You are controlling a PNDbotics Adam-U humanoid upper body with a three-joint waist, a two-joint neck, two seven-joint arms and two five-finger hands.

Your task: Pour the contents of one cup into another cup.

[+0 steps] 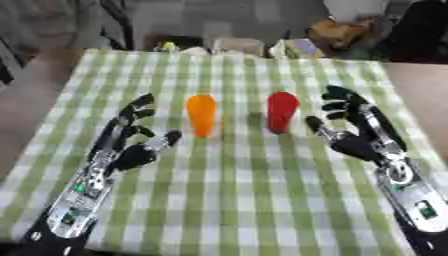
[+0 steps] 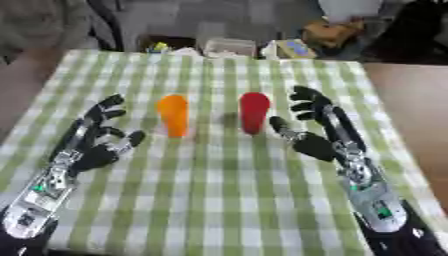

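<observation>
Cups stood untouched mid-counter [image 1: 227, 200]: orange cup [image 1: 201, 115] left, red cup [image 1: 282, 111] right. I had my left robot hand [image 1: 131, 150] and right robot hand [image 1: 354, 132] flanking them, fingers spread, holding nothing. Grasping and pouring remained.

Both views are evenly and fairly brightly lit by soft, diffuse light with no harsh glare, so the green-and-white checked cloth on the worktop [image 1: 227, 200] reads pale and a little washed out toward the lower middle of the frame. Everything is softly blurred: the edges of the orange cup [image 1: 201, 115], the red cup [image 1: 282, 112] and each robot hand are smeared, and the clutter along the top of the frame is indistinct. Shadows are faint, just a dim patch left of the red cup's base, while the upper corners fall off darker.
</observation>
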